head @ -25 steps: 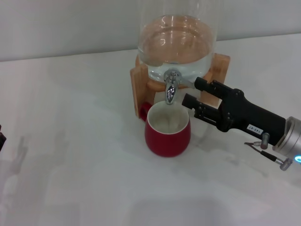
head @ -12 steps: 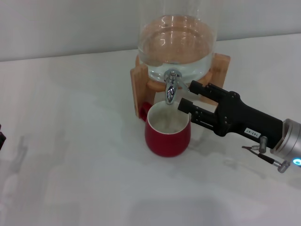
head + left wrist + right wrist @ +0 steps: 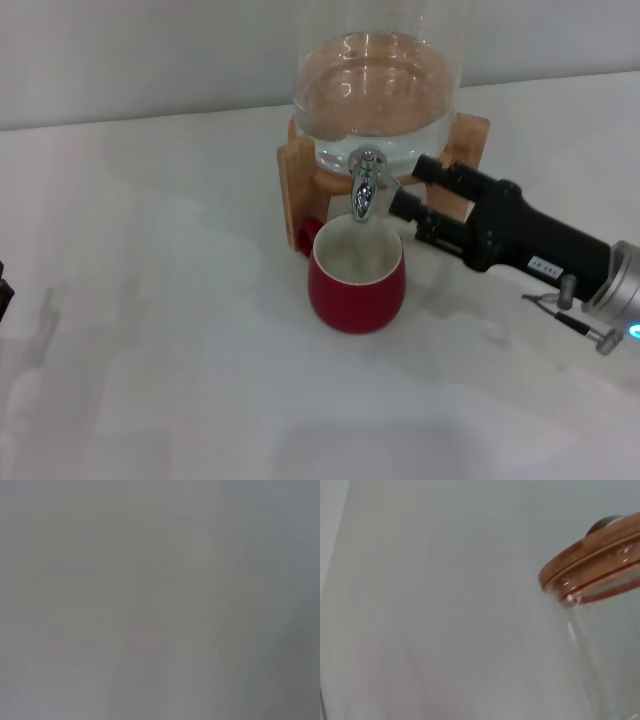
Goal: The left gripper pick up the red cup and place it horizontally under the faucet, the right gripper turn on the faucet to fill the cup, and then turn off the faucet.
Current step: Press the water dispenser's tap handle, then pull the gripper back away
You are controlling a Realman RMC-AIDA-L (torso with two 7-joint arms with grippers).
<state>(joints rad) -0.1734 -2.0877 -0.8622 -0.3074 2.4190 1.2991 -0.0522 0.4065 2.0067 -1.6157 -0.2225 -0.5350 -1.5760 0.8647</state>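
Note:
The red cup (image 3: 356, 283) stands upright on the white table, directly below the chrome faucet (image 3: 363, 190). The faucet sticks out of a glass jar (image 3: 375, 90) holding water, on a wooden stand (image 3: 299, 195). The cup's handle points back left toward the stand. My right gripper (image 3: 413, 186) is open, its fingertips just right of the faucet and above the cup's right rim, not touching the faucet. Of my left gripper only a black sliver (image 3: 4, 290) shows at the head view's left edge. The left wrist view is plain grey.
The right wrist view shows the jar's wooden lid (image 3: 590, 560) and its glass wall (image 3: 605, 655) against a pale background. The white table (image 3: 150, 350) spreads out in front of and to the left of the cup.
My right gripper stayed at the faucet's side and rose a little. The cup and the faucet have not moved.

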